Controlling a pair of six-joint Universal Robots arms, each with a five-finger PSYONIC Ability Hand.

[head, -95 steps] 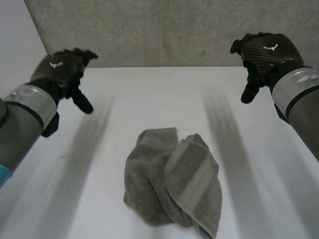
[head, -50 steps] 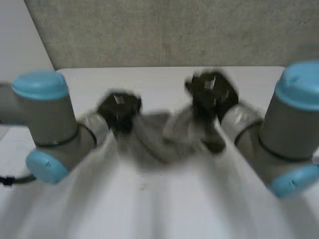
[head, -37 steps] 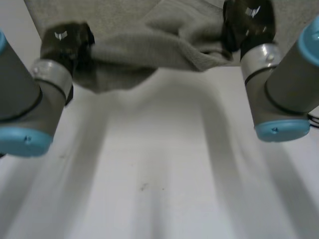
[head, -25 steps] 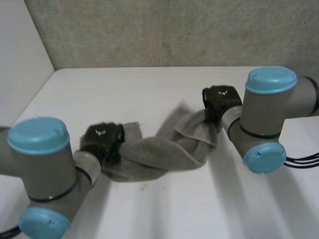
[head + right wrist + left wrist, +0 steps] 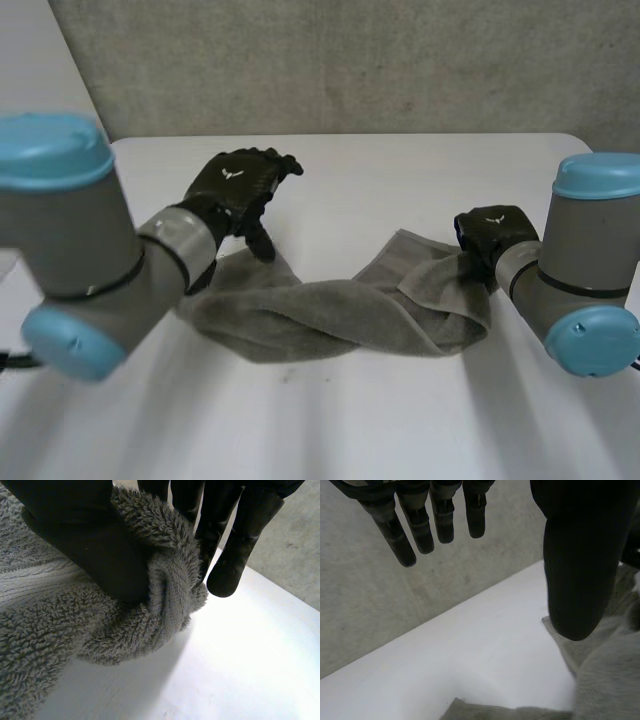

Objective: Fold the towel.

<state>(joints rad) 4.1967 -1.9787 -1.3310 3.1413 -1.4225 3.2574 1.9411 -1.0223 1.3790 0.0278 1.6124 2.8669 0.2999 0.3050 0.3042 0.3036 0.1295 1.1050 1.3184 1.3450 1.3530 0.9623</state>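
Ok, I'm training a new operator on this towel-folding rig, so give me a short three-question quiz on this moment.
1. True or false: the left hand grips the towel.
2. Which hand pinches one end of the towel? A) left B) right C) neither
3. Fill in: the towel lies stretched out and twisted on the white ____.
Key: 1 false, it is open above the towel; 2 B, the right hand; 3 table.

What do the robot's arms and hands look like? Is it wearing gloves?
The left arm and right arm are thick grey tubes with round light-blue caps on the joints. A silver-grey cuff joins each to its hand. The left hand and right hand are black and glove-like, with slim fingers, a thick thumb and a small white emblem on the back.
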